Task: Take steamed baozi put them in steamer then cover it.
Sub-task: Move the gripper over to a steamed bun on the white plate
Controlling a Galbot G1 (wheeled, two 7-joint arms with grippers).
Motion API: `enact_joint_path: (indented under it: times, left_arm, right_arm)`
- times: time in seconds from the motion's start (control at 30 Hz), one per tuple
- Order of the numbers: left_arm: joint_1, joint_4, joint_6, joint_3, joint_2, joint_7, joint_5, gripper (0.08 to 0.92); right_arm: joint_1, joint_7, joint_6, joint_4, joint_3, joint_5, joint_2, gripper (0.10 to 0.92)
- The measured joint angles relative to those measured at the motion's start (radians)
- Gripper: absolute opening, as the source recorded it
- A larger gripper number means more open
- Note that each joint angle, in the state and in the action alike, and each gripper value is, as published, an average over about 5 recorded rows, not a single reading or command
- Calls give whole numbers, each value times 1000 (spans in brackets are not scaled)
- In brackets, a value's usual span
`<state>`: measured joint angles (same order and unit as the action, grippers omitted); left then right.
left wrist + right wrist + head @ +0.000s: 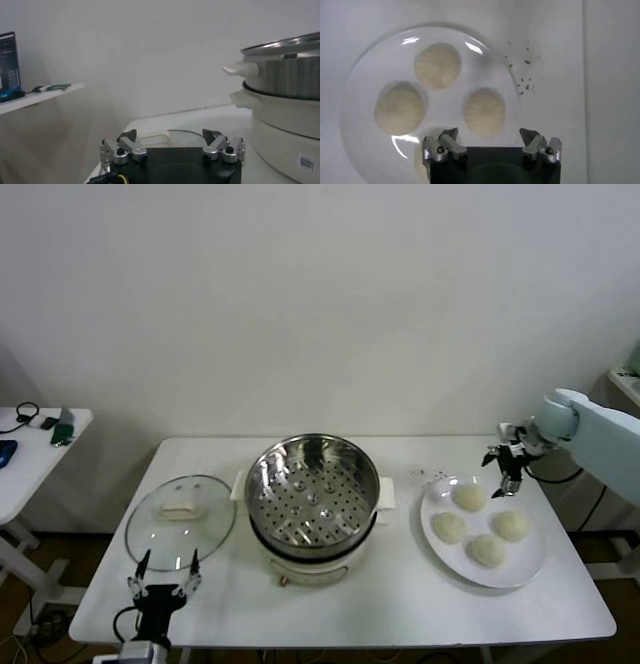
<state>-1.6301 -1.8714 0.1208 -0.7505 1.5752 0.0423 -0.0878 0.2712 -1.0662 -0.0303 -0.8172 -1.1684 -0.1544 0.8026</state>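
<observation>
Left gripper [165, 582] parks by the glass lid [180, 522], jaws wide. Right gripper [503, 468] hovers over the plate [531, 558] beside the steamer [312, 502], jaws wide, lined up to grab a baozi [469, 497]; four remain.

From my right wrist view, the fourth baozi [422, 155] is mostly hidden behind the right gripper [490, 142]. My left wrist view cuts the steamer [290, 100] off at the edge. Dark specks [522, 75] beside the plate [365, 75] are too small to identify.
</observation>
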Motion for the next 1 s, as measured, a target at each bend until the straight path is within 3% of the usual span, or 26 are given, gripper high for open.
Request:
enact_joint_path:
  times: [0.43, 1.0]
  left_arm:
    - [12, 29, 8, 0, -1, -1, -2, 823]
    - [22, 50, 16, -4, -2, -1, 0, 823]
  right_arm:
    - [-83, -7, 48, 181, 65, 81, 127, 823]
    - [-133, 10, 92, 280, 144, 169, 192, 811]
